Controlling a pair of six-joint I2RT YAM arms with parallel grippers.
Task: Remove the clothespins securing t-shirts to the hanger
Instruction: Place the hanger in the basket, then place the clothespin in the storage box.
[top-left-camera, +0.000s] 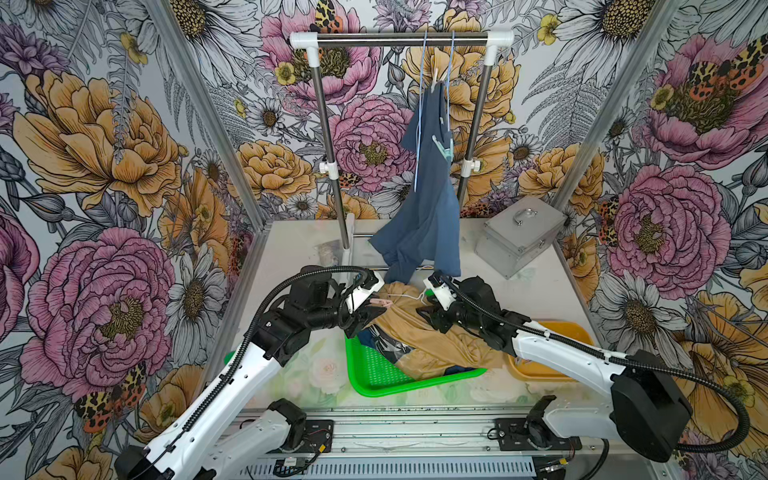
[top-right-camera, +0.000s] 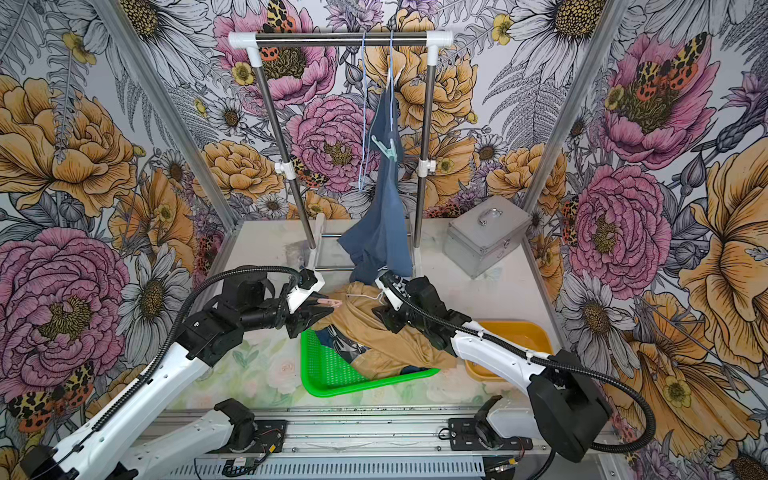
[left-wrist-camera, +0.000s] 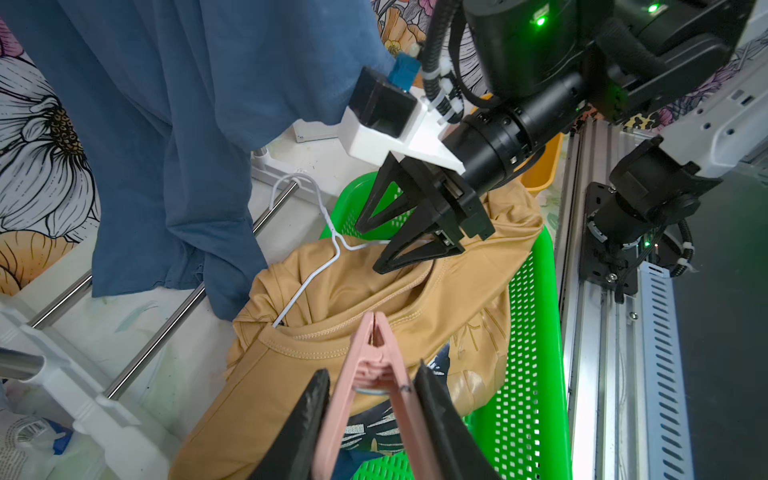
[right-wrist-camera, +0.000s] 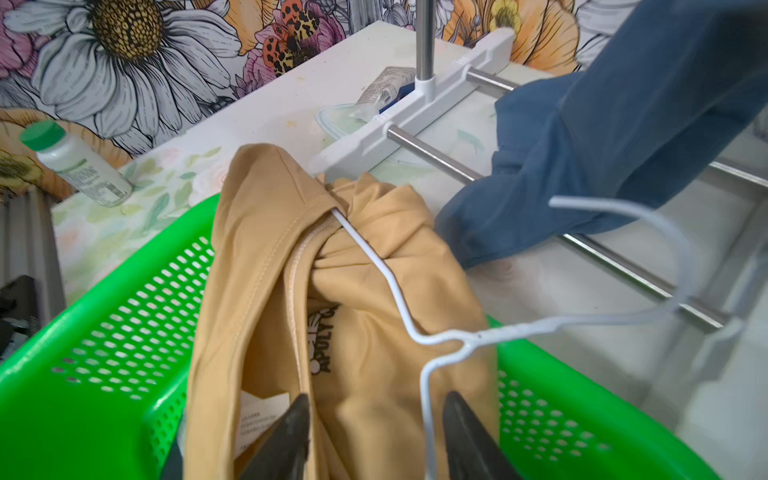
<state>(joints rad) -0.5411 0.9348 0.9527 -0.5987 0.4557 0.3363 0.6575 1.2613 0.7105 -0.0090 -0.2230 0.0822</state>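
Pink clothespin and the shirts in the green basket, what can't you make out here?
Pink clothespin: prong ends cut off by the left wrist view's edge.
Navy shirt: mostly buried under the tan shirt in both top views.
White hanger: hook blurred in the right wrist view.
Yellow tray: contents hidden behind the right arm in both top views.

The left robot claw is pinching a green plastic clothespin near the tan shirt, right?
No. The left gripper pinches a pale pink plastic clothespin, not green, near the tan-mustard cloth t-shirt; the left wrist view shows it.
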